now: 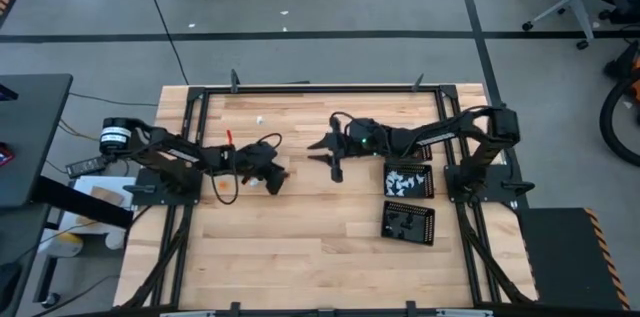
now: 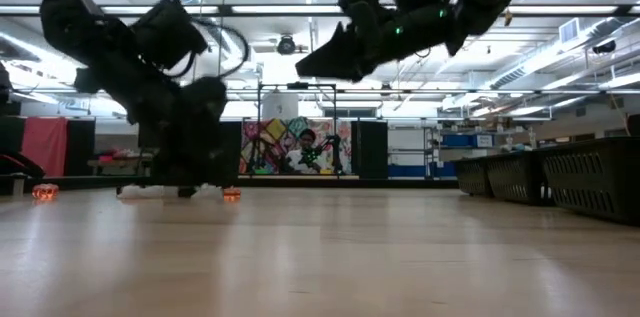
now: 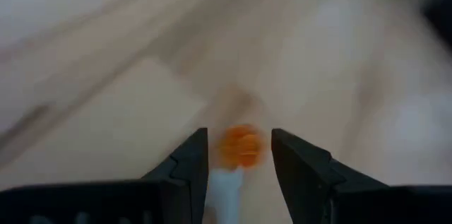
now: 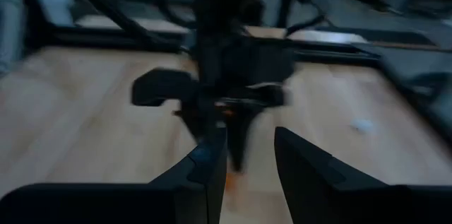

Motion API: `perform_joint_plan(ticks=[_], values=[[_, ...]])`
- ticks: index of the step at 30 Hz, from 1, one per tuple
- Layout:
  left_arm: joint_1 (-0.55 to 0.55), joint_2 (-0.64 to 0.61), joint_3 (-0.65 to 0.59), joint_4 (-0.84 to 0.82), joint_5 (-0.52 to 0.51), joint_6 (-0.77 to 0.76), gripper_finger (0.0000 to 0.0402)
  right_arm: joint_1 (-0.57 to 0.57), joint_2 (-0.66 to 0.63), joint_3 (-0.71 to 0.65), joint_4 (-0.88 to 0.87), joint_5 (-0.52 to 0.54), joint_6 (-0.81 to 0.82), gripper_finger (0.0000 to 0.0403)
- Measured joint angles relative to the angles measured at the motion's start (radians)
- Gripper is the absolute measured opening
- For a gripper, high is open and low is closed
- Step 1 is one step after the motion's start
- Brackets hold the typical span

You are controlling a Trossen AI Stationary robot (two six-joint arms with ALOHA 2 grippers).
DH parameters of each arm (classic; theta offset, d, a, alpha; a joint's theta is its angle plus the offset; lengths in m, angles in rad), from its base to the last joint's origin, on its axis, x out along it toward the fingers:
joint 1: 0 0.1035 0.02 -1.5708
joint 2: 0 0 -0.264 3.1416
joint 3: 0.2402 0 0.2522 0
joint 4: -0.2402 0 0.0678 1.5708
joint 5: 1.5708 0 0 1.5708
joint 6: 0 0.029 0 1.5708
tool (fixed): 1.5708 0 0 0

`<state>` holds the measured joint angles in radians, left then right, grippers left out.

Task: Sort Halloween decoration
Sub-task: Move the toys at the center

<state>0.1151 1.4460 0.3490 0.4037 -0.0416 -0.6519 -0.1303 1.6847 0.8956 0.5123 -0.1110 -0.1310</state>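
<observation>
The Halloween decoration lies as tiny pieces on the wooden table. In the left wrist view, which is blurred, an orange piece [image 3: 240, 146] lies on the wood just past the fingertips of my left gripper [image 3: 240, 155]. The gripper is open and low over the table's left part [image 1: 270, 179]. A white piece [image 3: 224, 189] shows farther back between its fingers. Another orange piece [image 1: 225, 185] lies beside the left arm, and a white one [image 1: 258, 117] lies farther back. My right gripper [image 1: 332, 155] hangs open and holds nothing, high above the table's middle [image 2: 325, 62]. My left gripper has the white piece [image 3: 224, 189] between its fingers, close to one finger [image 3: 191, 174]. In the blur I cannot tell whether it touches the piece. The orange piece lies apart from both fingertips.
Three black square trays stand at the right: the middle tray [image 1: 408, 179] holds white pieces, the nearest tray [image 1: 407, 222] dark ones. Bare wood lies between the arms and toward the near edge. A black frame [image 1: 320, 87] runs round the table.
</observation>
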Motion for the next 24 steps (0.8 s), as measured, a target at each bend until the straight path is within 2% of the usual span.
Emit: perform_joint_plan(ticks=[3, 5, 9, 12, 19, 24], values=[[-0.020, -0.038, 0.004, 0.039, -0.046, 0.077, 0.0141, 0.012, 0.102, -0.001, 0.114, -0.066, 0.032, 0.0125], [-0.037, -0.069, 0.004, 0.027, -0.108, 0.124, 0.0141, 0.018, 0.163, -0.001, 0.156, -0.066, 0.034, 0.0125], [-0.068, -0.164, 0.002, -0.068, -0.236, 0.178, 0.0141, 0.019, 0.268, -0.001, 0.255, -0.056, 0.042, 0.0125], [-0.085, -0.241, 0.002, -0.130, -0.322, 0.216, 0.0141, 0.019, 0.345, 0.013, 0.326, -0.089, 0.077, 0.0125], [-0.092, -0.399, 0.002, -0.242, -0.415, 0.293, 0.0141, 0.019, 0.512, 0.164, 0.340, -0.154, 0.053, 0.0130], [-0.129, -0.452, 0.002, -0.294, -0.487, 0.339, 0.0141, 0.005, 0.575, 0.228, 0.343, -0.234, 0.000, 0.0165]])
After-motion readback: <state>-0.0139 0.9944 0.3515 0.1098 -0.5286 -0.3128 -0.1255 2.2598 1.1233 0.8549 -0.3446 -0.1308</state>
